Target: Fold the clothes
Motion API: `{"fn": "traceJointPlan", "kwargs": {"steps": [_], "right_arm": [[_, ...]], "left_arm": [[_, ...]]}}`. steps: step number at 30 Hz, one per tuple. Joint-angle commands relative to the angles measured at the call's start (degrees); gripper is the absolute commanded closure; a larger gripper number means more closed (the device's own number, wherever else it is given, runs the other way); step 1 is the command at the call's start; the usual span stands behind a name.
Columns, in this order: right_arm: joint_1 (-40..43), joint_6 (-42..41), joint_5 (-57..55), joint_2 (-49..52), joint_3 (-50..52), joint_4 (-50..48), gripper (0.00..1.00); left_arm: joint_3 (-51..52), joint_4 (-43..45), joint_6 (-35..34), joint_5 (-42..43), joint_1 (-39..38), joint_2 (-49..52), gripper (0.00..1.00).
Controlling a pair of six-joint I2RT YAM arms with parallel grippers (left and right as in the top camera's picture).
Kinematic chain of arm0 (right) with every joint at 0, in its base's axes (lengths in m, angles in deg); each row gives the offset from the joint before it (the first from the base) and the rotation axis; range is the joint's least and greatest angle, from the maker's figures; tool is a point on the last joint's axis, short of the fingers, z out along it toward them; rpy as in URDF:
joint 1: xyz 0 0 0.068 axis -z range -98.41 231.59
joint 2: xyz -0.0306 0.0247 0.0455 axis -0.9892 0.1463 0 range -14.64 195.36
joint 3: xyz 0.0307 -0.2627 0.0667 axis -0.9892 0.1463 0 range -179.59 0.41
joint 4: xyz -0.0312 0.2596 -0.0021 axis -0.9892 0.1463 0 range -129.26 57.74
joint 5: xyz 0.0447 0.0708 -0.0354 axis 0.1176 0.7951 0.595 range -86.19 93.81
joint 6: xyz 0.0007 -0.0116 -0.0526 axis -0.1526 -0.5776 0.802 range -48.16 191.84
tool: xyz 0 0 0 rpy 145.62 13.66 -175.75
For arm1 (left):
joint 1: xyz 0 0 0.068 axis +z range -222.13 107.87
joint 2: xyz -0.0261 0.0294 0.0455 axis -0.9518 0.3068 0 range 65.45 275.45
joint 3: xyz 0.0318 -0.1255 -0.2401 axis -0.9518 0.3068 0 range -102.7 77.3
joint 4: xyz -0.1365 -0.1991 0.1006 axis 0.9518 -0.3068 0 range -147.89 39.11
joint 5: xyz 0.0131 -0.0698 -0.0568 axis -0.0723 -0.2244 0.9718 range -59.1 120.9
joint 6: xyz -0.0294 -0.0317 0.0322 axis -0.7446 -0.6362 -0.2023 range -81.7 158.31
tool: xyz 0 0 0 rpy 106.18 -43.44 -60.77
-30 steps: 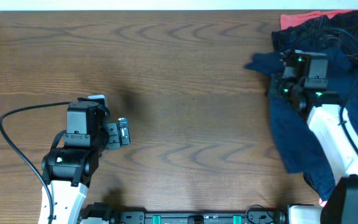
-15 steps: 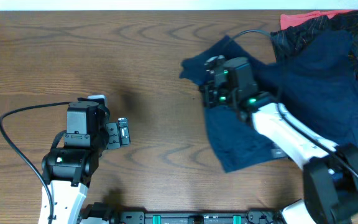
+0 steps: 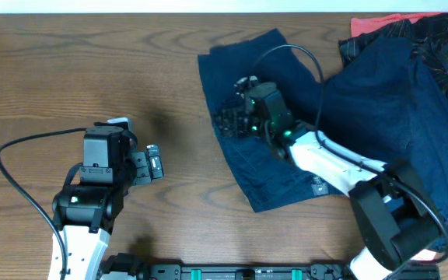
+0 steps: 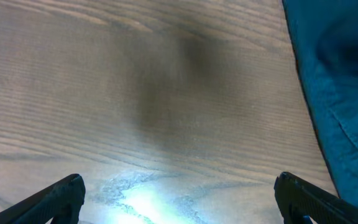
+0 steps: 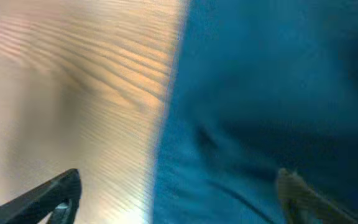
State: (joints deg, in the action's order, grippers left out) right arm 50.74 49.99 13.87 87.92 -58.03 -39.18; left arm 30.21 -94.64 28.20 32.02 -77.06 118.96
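Item 1: navy garment [image 3: 286, 175]. It lies spread flat on the table [image 3: 92, 62], right of centre, with one corner pointing toward the far edge and its long side running down toward the near edge. A small pale label shows near its lower hem. In my left wrist view its seamed edge [image 4: 337, 106] fills the right side of the picture. In my right wrist view the cloth [image 5: 272, 93] covers the right half, and its edge runs top to bottom against bare wood.

Item 2: the remaining clothes, heaped at the far right corner of the table. A second navy piece [image 3: 399, 101] is on top and touches the first garment. A black piece with red lines [image 3: 434, 35] is behind it. A coral-red piece [image 3: 376, 23] shows at the back.

Item 3: my right pincer [image 3: 225, 121]. It sits over the left edge of the navy garment, released. The fingers are spread wide [image 5: 179, 193], one over bare wood and one over cloth, with nothing gripped between them. A black cable [image 3: 298, 50] loops over the garment behind it.

Item 4: my left pincer [image 3: 152, 165]. It is well apart from the garment, on the left half of the table. It is also released, with the fingers far apart [image 4: 179, 196] above bare wood.
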Motion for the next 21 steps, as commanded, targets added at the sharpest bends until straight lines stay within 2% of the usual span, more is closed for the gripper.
{"fn": "traceJointPlan", "kwargs": {"steps": [1, 4, 7, 11, 17, 21], "right_arm": [[5.31, 3.56, -6.56, -6.47, -0.85, 6.97, 0.01], [11.34, 4.13, -12.87, -12.35, -0.85, 18.97, 0.01], [18.53, 4.15, -14.6, -17.7, -0.85, 30.1, 0.01], [28.96, 4.11, -14.27, -22.47, -0.85, 41.51, 0.01], [40.72, 4.13, -11.82, -24.46, -0.85, 48.81, 0.01], [43.91, 4.13, -11.52, -24.44, -0.85, 50.62, 0.01]], "left_arm": [[-1.14, -0.02, -1.6, -0.07, 0.35, -0.02, 0.02], [-1.14, 0.5, -1.6, -0.04, 0.35, -0.02, 0.02], [-1.14, 0.79, -2.62, 0.24, 0.35, -0.02, 0.02], [-0.74, 1.51, -4.92, 8.02, 0.35, 1.16, 0.02], [0.37, 1.16, -11.56, 16.33, -1.88, 8.2, 0.02], [0.37, 1.4, -14.93, 17.73, -5.99, 13.94, 0.02]]}}
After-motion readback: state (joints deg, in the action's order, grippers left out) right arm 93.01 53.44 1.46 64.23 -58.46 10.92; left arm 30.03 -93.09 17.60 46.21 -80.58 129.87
